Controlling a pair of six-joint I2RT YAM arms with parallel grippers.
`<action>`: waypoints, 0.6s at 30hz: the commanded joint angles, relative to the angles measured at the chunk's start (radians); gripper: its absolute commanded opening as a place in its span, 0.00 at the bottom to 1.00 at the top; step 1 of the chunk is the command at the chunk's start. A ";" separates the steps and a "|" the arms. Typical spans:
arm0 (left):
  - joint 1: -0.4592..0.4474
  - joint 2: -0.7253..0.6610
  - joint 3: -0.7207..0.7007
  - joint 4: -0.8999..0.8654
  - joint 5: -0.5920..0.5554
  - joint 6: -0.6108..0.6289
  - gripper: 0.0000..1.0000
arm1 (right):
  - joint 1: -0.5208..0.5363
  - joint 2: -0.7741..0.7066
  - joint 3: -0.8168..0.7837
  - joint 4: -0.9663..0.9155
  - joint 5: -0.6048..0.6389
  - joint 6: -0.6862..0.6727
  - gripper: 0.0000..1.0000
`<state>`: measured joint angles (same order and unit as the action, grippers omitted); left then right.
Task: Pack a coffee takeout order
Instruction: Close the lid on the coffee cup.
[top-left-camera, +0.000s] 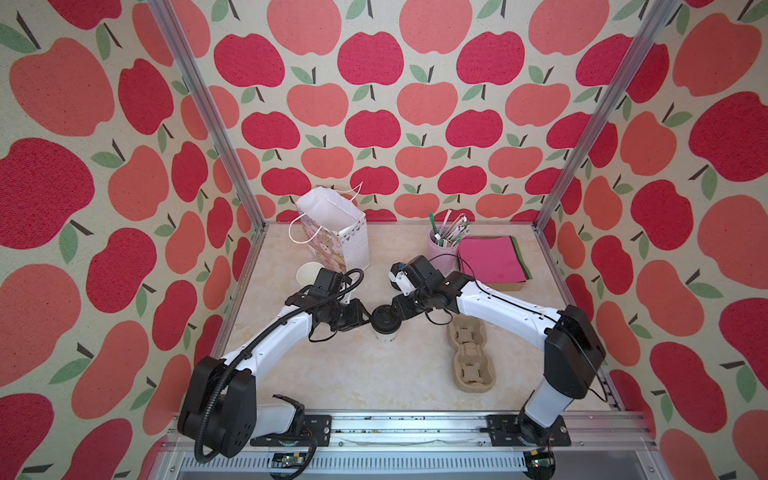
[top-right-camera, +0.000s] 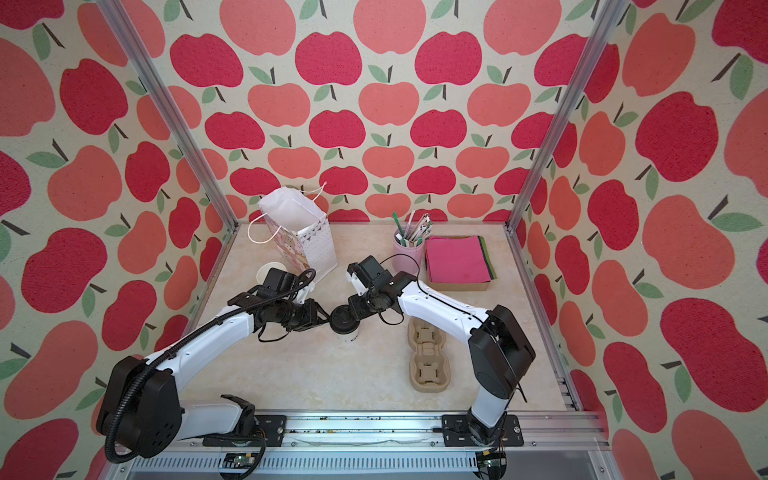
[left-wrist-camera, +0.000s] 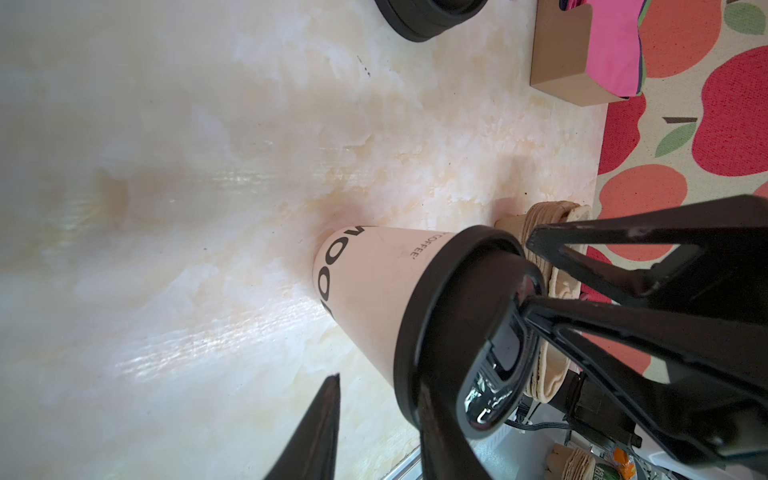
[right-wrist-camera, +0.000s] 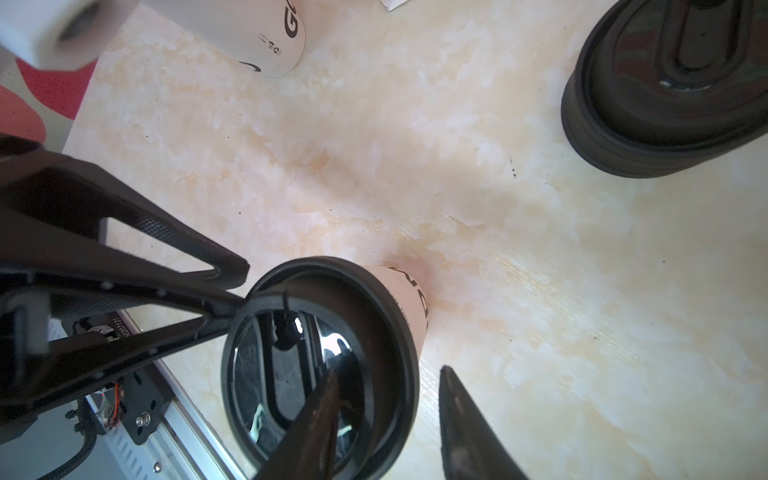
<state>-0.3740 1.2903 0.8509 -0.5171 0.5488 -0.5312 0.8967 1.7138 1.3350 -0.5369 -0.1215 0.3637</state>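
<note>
The white paper cup (top-left-camera: 386, 334) with its black lid (top-left-camera: 383, 318) stands upright mid-table, also seen in the other top view as the cup's lid (top-right-camera: 343, 319). My left gripper (top-left-camera: 368, 320) reaches it from the left. Its jaws straddle the lid's rim (left-wrist-camera: 405, 374), one finger (left-wrist-camera: 326, 419) clear of the cup wall. My right gripper (top-left-camera: 399, 315) comes from the right and straddles the opposite rim; its outer finger (right-wrist-camera: 457, 415) stands just off the lid (right-wrist-camera: 374, 316). Both look open. A green straw (top-left-camera: 432, 222) stands in a pink holder (top-left-camera: 441, 251). Magenta napkins (top-left-camera: 490, 257) lie stacked at the back right.
A patterned gift bag (top-left-camera: 336, 226) stands open at the back left, with a lidless cup (top-left-camera: 309, 272) in front of it. Spare black lids (right-wrist-camera: 665, 91) sit behind the right wrist. A cardboard cup carrier (top-left-camera: 469, 353) lies at the front right.
</note>
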 joint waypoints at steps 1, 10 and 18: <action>0.022 -0.078 0.055 -0.087 -0.051 0.017 0.39 | 0.013 0.038 0.028 -0.122 0.036 -0.033 0.43; 0.077 -0.198 0.046 -0.110 -0.058 0.032 0.55 | 0.011 0.025 0.155 -0.130 0.043 -0.061 0.55; 0.105 -0.264 0.090 -0.174 -0.089 0.061 0.60 | 0.017 -0.034 0.242 -0.154 0.081 -0.114 0.62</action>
<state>-0.2821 1.0534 0.8925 -0.6464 0.4873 -0.4995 0.9043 1.7248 1.5455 -0.6491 -0.0727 0.2920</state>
